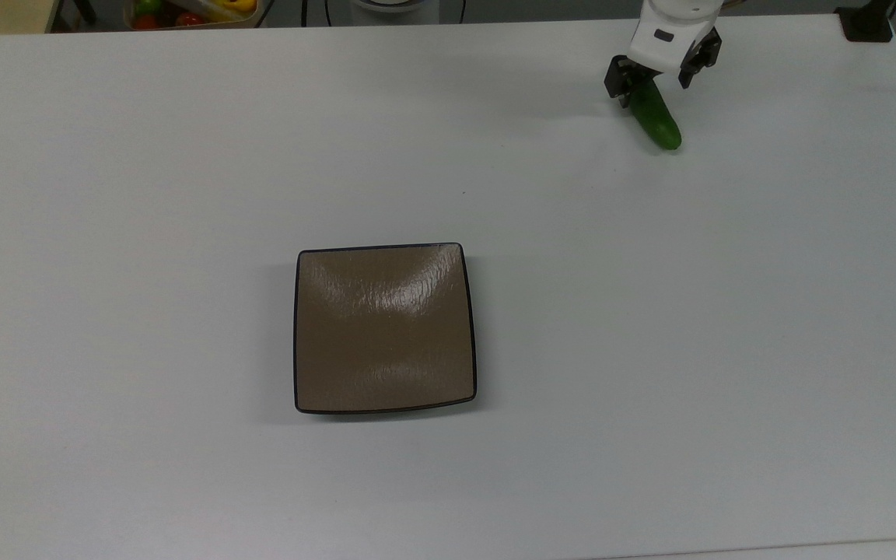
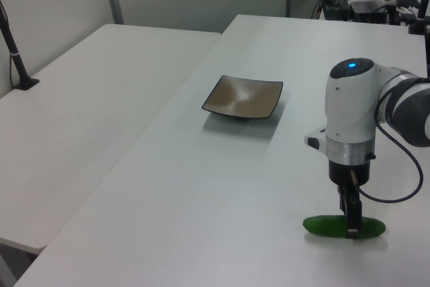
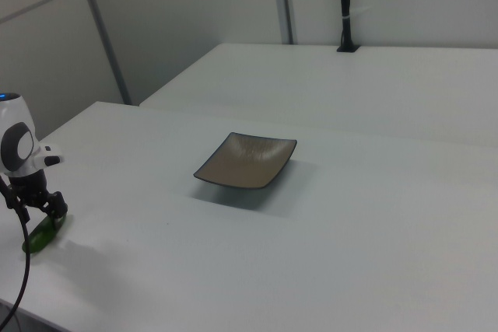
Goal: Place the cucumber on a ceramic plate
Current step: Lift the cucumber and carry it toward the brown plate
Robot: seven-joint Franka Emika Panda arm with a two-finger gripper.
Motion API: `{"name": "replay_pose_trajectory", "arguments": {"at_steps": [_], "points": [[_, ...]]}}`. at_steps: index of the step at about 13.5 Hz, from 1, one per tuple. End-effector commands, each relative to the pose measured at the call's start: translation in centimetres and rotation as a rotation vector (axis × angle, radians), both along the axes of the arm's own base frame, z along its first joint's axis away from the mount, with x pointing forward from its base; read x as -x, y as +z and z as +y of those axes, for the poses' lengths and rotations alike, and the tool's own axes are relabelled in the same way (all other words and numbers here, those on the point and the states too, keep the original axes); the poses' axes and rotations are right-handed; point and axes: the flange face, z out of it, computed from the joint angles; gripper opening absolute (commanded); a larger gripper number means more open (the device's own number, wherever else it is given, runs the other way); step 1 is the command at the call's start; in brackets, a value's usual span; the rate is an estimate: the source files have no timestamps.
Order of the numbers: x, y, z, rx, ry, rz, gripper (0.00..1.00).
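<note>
The dark-green cucumber (image 1: 659, 123) lies flat on the white table near the top view's far right corner. My gripper (image 1: 655, 71) has come down over its middle. It is open, with one finger on each side of the cucumber and a gap between them and the skin. In the left view the fingertips (image 2: 352, 225) reach down to the cucumber (image 2: 328, 226). In the right view the gripper (image 3: 37, 211) stands over the cucumber (image 3: 42, 234). The square brown plate (image 1: 384, 327) sits bare at mid-table, far from both, as the left view (image 2: 243, 97) and the right view (image 3: 247, 161) also show.
A bin of coloured produce (image 1: 191, 11) sits beyond the table's far edge at the top view's left. A black clamp base (image 1: 868, 23) is on the far right corner. A second white table (image 2: 80, 99) adjoins in the left view.
</note>
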Motion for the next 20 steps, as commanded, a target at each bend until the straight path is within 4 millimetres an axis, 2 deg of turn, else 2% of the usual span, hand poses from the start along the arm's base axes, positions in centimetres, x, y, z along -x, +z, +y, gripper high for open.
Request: {"name": "replay_pose_trajectory", "arguments": {"at_steps": [1,3,6,10,11,16,17,19,20], "points": [[0.2,-1.2,0.2,0.017,0.011,-0.036,0.87],[0.2,-1.3,0.2,0.018,0.013,-0.035,0.76],[0.1,-1.3,0.1,0.019,0.011,-0.033,0.53],[0.1,-0.7,0.0,0.018,0.019,-0.036,0.1],[-0.1,-0.1,-0.2,0.016,0.015,-0.042,0.04],[-0.4,5.9,-2.4,0.028,-0.004,-0.061,0.03],[-0.6,8.1,-3.2,0.025,-0.016,-0.074,0.03],[-1.1,11.2,-4.5,0.031,-0.038,-0.079,0.03],[-1.9,13.4,-5.8,0.032,-0.063,-0.081,0.03]]}}
